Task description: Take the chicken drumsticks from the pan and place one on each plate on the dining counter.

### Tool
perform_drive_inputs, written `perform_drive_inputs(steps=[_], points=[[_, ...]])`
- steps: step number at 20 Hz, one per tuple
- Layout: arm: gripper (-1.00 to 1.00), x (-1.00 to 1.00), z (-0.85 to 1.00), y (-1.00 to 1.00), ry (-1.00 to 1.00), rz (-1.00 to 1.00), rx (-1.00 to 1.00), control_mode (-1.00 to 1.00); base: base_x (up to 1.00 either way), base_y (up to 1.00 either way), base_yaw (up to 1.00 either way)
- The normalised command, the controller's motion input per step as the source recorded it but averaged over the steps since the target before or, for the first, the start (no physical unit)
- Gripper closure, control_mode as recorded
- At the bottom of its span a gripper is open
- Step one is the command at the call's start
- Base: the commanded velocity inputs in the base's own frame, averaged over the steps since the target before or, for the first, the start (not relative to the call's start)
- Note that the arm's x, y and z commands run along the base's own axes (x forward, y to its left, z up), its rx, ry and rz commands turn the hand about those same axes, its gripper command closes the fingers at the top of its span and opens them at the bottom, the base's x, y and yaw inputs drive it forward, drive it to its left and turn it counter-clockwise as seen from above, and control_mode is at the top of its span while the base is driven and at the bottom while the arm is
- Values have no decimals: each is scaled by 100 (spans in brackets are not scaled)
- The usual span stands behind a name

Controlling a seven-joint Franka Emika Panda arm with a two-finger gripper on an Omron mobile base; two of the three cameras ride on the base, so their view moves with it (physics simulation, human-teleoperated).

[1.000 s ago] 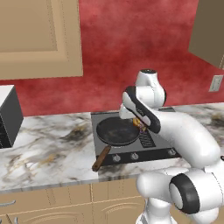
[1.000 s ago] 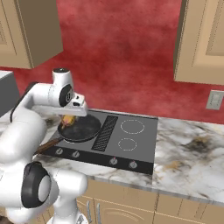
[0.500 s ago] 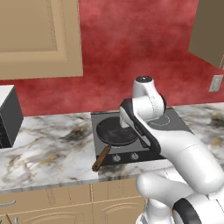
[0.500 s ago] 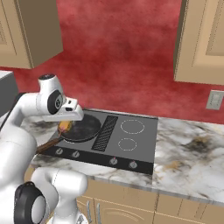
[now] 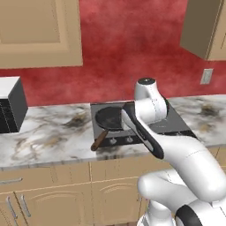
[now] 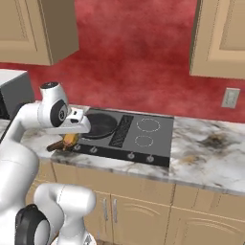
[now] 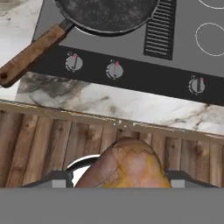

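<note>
Carrying a golden drumstick (image 7: 127, 164) between my fingers, I hold it clear of the pan (image 7: 107, 13), out past the front edge of the counter (image 7: 131, 107), so that it hangs over the wooden floor and not over the stove (image 7: 183, 43). My pincer (image 7: 119, 177) is clenched on the meat, its jaws standing wide because the piece is thick; from the right base camera the drumstick (image 6: 71, 139) shows as a yellow lump under my hand, close to the pan's wooden handle (image 6: 56, 144). Lifting it off the cooktop first makes sense, since the plates wait elsewhere, on the dining counter, and I judge a swing or a drive away comes next.

The pan sits on the stove's left burner, its dark bottom bare as far as I can see, its handle (image 5: 99, 140) pointing toward the counter's front edge. That handle is the nearest thing to catch on. A dark appliance (image 5: 11, 105) stands at the counter's left end.
</note>
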Motion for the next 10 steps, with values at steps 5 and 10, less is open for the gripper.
perform_drive_inputs(steps=[5,10], points=[[100,0,0,0,0,0,0,100,-79,-9,62],[100,0,0,0,0,0,0,100,-18,-2,100]])
